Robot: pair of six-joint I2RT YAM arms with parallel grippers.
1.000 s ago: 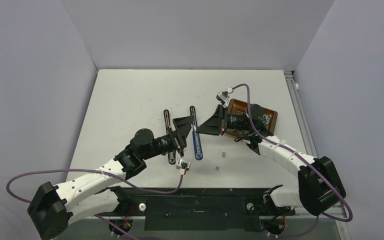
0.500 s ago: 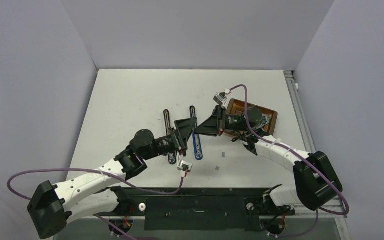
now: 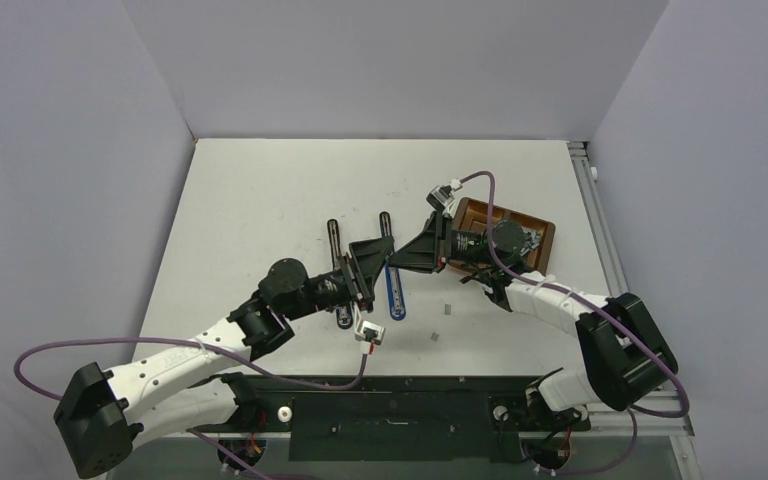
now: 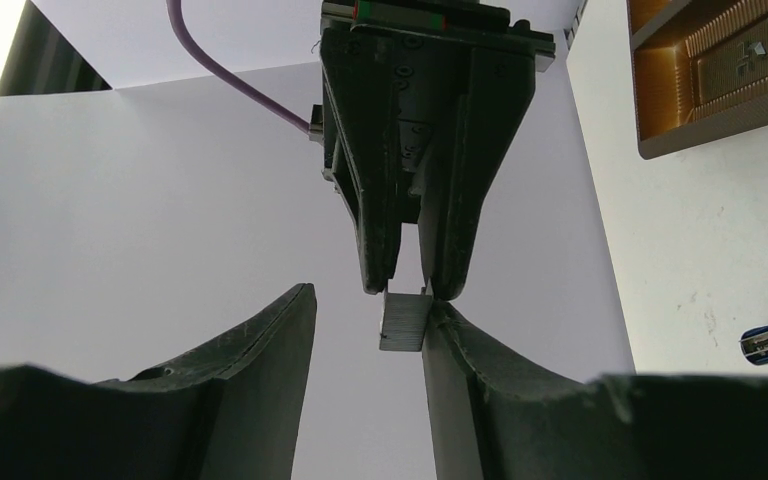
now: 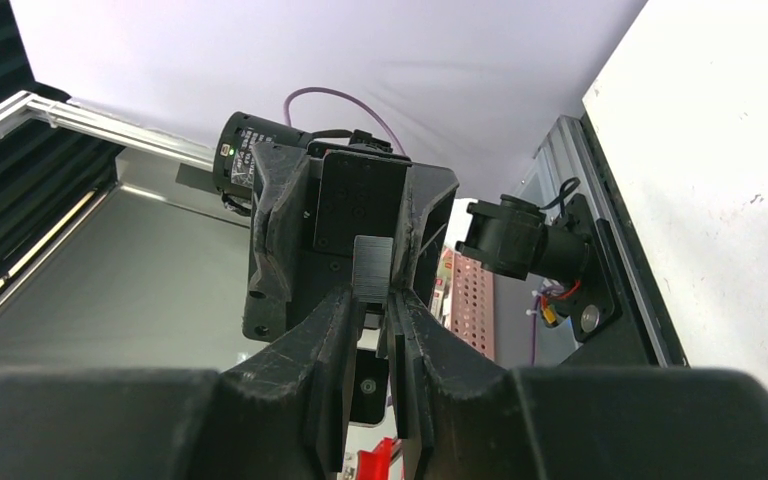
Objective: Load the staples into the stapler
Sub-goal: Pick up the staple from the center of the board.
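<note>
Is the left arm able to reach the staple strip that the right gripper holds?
Probably yes: the staple strip sticks out of the right gripper, inside the open left gripper.

The staples (image 4: pixel 404 322) are silver-grey with fine ridges. Upper right, the tray (image 4: pixel 720 80) is brown, ribbed inside. The stapler (image 3: pixel 394 295) shows blue; the surface (image 3: pixel 260 200) white.

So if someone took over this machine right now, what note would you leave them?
Right end effector: shut on a staple strip, held in the air.
Left end effector: open, fingers either side of that strip, one touching it.
Stapler: on the table below them.
Done: strip picked up.
To do: probably pass the strip over, then load it into the stapler.
</note>
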